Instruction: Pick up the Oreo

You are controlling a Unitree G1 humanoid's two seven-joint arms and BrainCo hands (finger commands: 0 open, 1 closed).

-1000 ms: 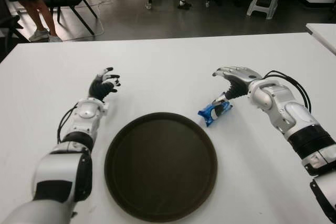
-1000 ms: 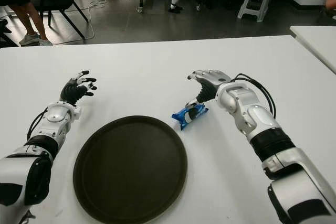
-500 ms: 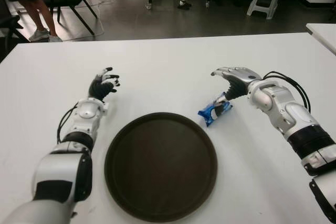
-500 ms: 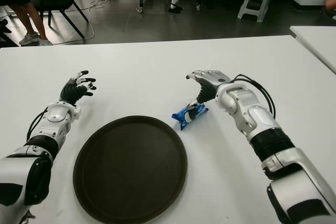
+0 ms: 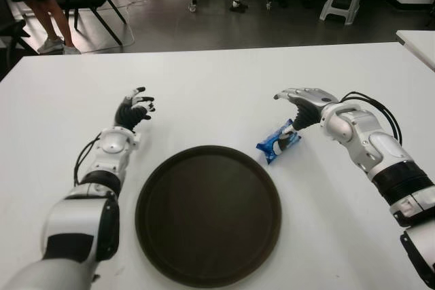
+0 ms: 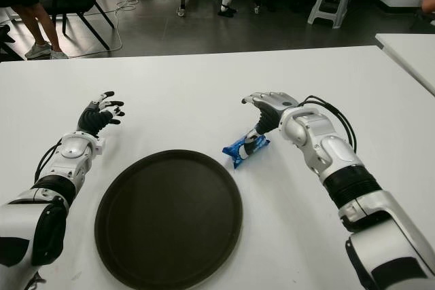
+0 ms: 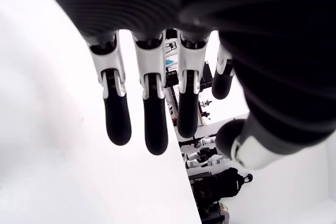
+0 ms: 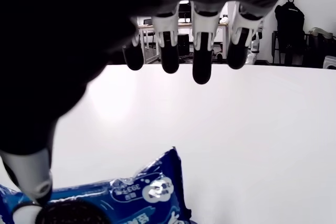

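The Oreo [image 5: 279, 142] is not yet picked up: the blue packet lies flat on the white surface [image 5: 217, 93], just beside the far right rim of the round dark tray [image 5: 208, 214], and my right hand [image 5: 303, 103] hangs right over its far end with fingers spread and only my thumb down beside the wrapper, so closing, gripping and lifting are all left to do. My left hand [image 5: 133, 110] shows idle on the far left side of the tray, fingers loosely apart and holding nothing. The packet's long axis runs diagonally, its near end pointing toward the tray and its far end up toward my right palm.
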